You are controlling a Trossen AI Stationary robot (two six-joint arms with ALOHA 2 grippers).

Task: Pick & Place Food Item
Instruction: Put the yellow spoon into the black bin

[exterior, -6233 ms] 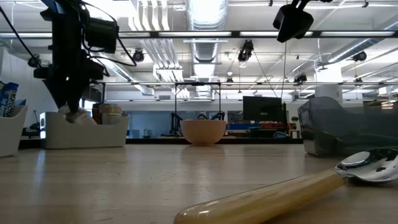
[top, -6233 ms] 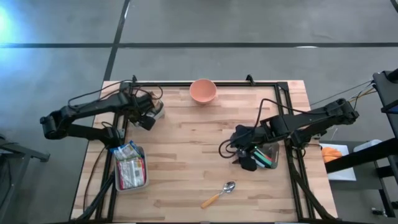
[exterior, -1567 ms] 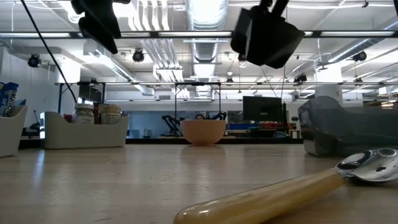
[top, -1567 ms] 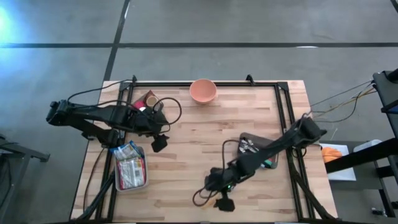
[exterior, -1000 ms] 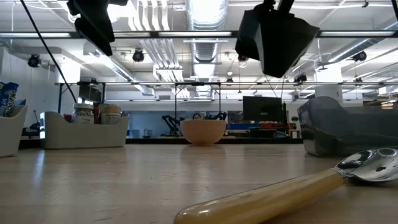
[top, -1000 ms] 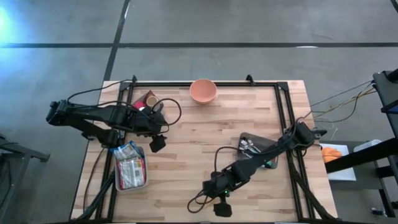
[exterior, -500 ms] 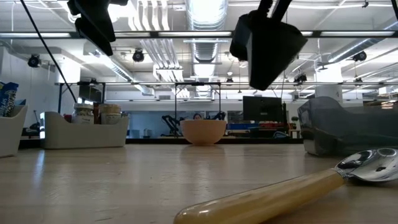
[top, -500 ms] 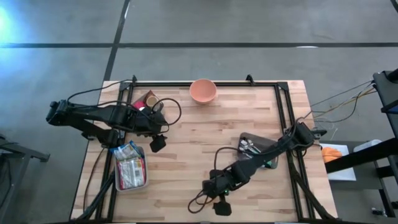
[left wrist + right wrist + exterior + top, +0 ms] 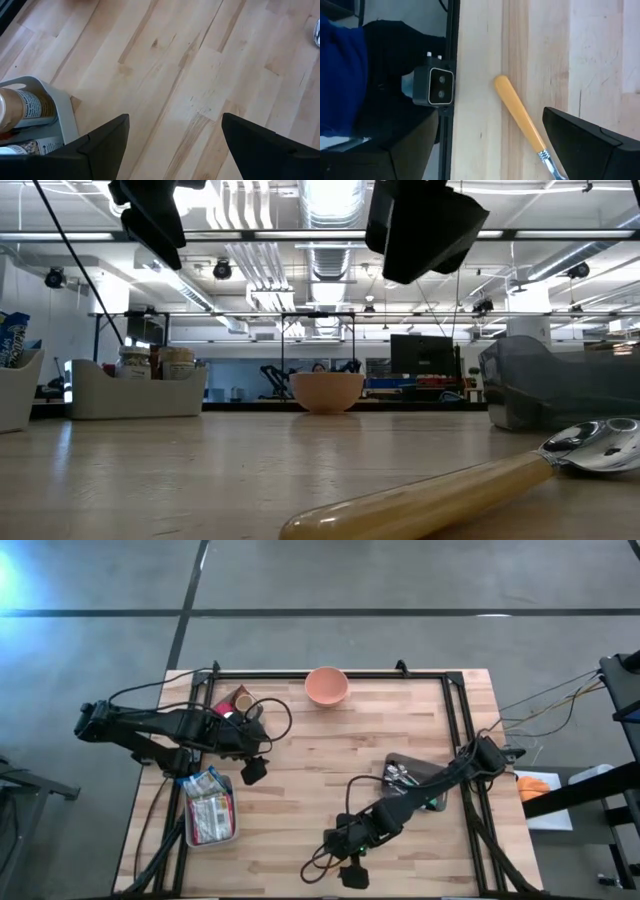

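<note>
High view: the right tool (image 9: 352, 876) is hanging over the near edge of the counter (image 9: 330, 750), its fingers standing apart and gripping nothing. Right under it, the right wrist view is showing one spoon (image 9: 527, 129) with a yellow handle lying on the wood close to that edge, where a small camera unit (image 9: 434, 86) is sitting on the black frame rail. In the low view the spoon (image 9: 470, 485) is lying flat, and the right tool's dark body is hanging well above it, not touching.

Outward from there, a wide stretch of bare wood is lying open across the counter's middle. The left tool (image 9: 254, 770) is hovering over the left half, fingers (image 9: 107, 142) apart and empty, just beside a white bin (image 9: 236, 704) holding jars; in the low view two jars (image 9: 158, 362) are showing in it. Nearer the front left corner, one grey tray (image 9: 208, 810) is holding packaged food. One pink bowl (image 9: 326, 686) is standing at the far edge, well apart from both tools. One dark grey holder (image 9: 415, 782) with utensils is sitting against the right rail, partly under the right arm.
</note>
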